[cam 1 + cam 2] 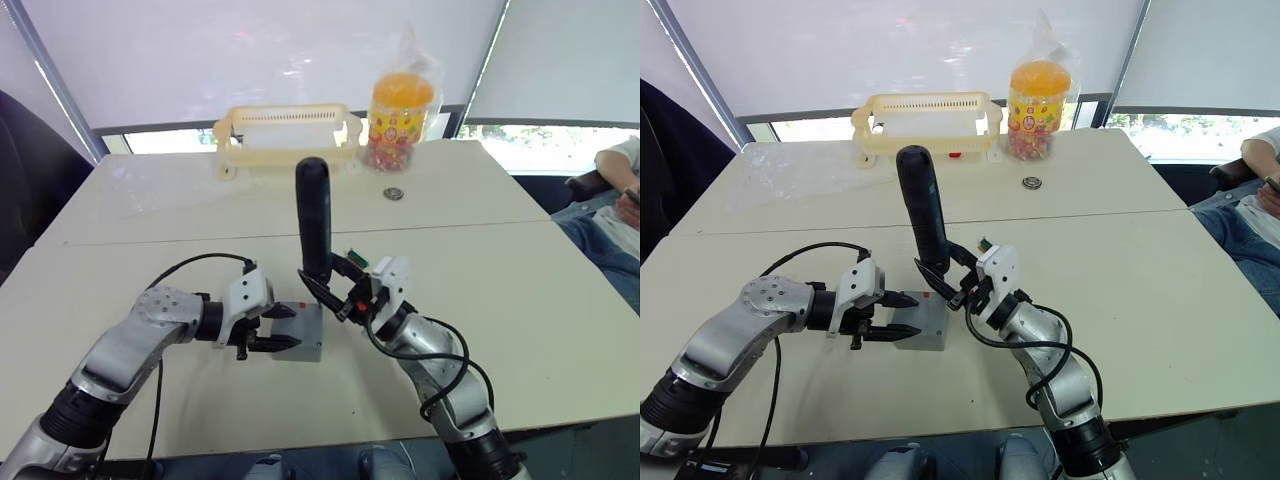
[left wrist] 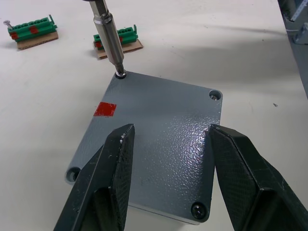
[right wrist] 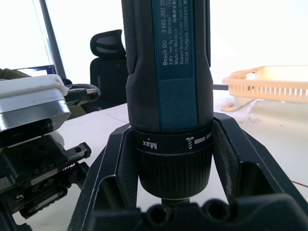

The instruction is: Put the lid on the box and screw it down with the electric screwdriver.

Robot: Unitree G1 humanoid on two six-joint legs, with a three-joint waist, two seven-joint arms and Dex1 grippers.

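The grey lid [image 2: 163, 106], marked with a red patch [image 2: 105, 109], lies flat on the box [image 1: 305, 335] in front of me on the table. My right gripper [image 1: 332, 292] is shut on the lower body of the black electric screwdriver [image 1: 314, 225], which stands almost upright. Its metal bit [image 2: 108, 38] rests in the screw at one corner of the lid. My left gripper [image 1: 293, 328] is open at the box's left side. Its two fingers [image 2: 110, 178] spread above the lid's left part. A black screw [image 2: 198, 209] sits in another corner.
Two green terminal blocks [image 2: 118, 41] lie on the table beyond the box. A cream basket [image 1: 285, 135], an orange-capped jar in a plastic bag [image 1: 400, 120] and a small round metal part [image 1: 394, 193] are at the far side. A person [image 1: 615, 200] sits at the right.
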